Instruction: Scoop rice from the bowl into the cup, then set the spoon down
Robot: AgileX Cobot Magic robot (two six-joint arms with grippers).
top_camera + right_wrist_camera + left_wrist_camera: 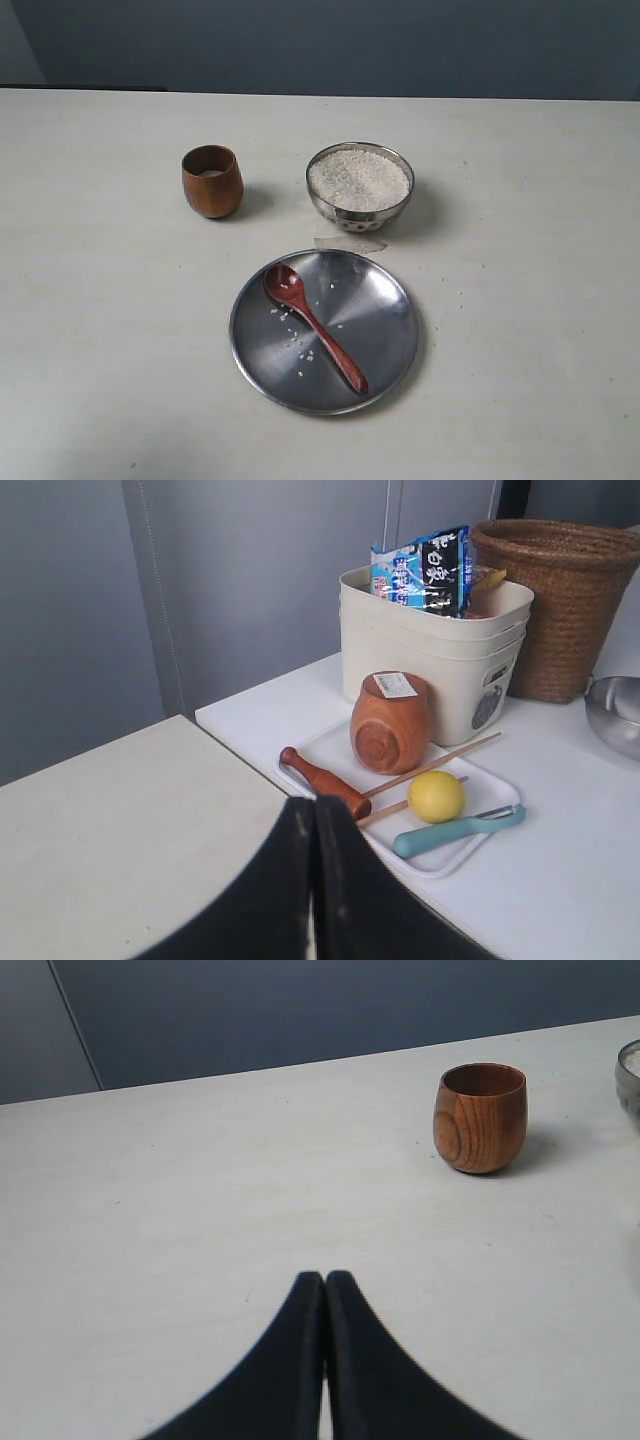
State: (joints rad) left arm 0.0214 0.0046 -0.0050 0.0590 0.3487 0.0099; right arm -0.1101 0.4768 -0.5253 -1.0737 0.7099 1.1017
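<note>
The steel bowl [360, 187] stands at the middle back of the table, heaped with white rice [359, 179]. To its left sits the brown wooden cup [212, 181], also seen in the left wrist view as the cup [480, 1118]. The dark red spoon [313, 327] lies on the flat steel plate [385, 310] among a few loose grains. Neither arm shows in the exterior view. My left gripper [325, 1278] is shut and empty over bare table, short of the cup. My right gripper [315, 802] is shut and empty at the table's edge.
Beyond the table edge, a side counter holds a white tray [478, 780] with a wooden jar [391, 723], pestle [322, 781], yellow ball [436, 796] and teal peeler [455, 830]. Behind stand stacked cream bins [440, 640], a wicker basket [560, 605] and another steel bowl [615, 712].
</note>
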